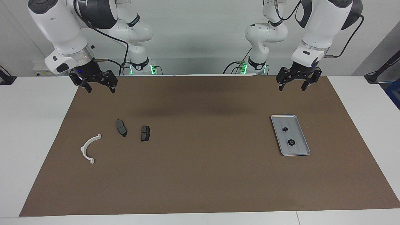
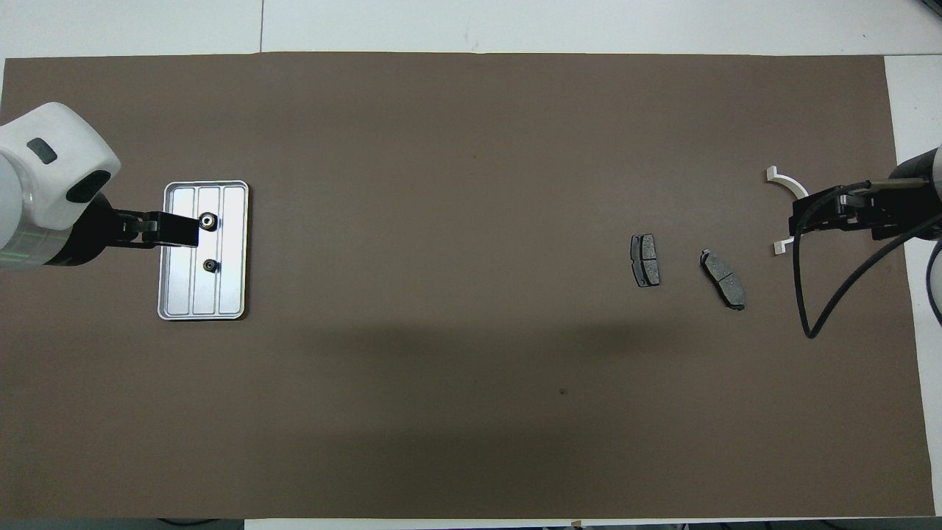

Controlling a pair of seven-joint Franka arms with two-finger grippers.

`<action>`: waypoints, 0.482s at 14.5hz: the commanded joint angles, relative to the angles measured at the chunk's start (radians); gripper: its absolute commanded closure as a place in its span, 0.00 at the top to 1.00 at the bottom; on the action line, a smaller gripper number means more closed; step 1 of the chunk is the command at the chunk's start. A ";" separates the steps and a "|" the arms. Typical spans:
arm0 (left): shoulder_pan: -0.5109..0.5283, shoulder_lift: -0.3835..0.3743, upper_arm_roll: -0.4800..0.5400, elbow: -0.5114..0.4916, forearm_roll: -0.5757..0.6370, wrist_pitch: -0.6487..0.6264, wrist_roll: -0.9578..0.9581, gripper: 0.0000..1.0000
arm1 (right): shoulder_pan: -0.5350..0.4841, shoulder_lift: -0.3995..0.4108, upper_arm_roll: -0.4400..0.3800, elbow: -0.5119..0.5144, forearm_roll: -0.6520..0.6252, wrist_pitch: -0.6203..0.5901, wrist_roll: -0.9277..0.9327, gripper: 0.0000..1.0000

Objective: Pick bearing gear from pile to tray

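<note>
Two small black bearing gears [image 1: 285, 129] [image 1: 291, 142] lie in the silver tray [image 1: 297, 125], also visible from overhead as gears [image 2: 208, 219] [image 2: 211, 266] in the tray [image 2: 228, 294]. The pile lies toward the right arm's end: a white half-ring bracket [image 1: 85, 146] [image 2: 786, 179] and two dark brake pads [image 1: 121, 127] [image 1: 145, 133] [image 2: 645, 260] [image 2: 723, 278]. My left gripper [image 1: 291, 88] [image 2: 184, 230] hangs open and empty, high over the mat beside the tray. My right gripper [image 1: 100, 90] [image 2: 809, 219] waits open and empty, raised over the mat near the bracket, partly covering it from overhead.
A brown mat [image 1: 203, 175] covers most of the white table [image 1: 31, 131]. The arms' bases [image 1: 140, 64] [image 1: 257, 64] stand at the table's edge nearest the robots.
</note>
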 commanded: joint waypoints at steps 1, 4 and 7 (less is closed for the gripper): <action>0.030 -0.020 0.004 0.001 -0.008 -0.070 0.015 1.00 | -0.010 -0.011 0.005 -0.003 0.005 -0.003 -0.021 1.00; 0.062 -0.022 0.004 -0.004 -0.008 -0.076 0.033 1.00 | -0.012 -0.011 0.005 -0.003 0.005 -0.003 -0.021 1.00; 0.070 -0.025 0.004 -0.012 -0.008 -0.081 0.033 1.00 | -0.012 -0.011 0.005 -0.003 0.005 -0.003 -0.020 1.00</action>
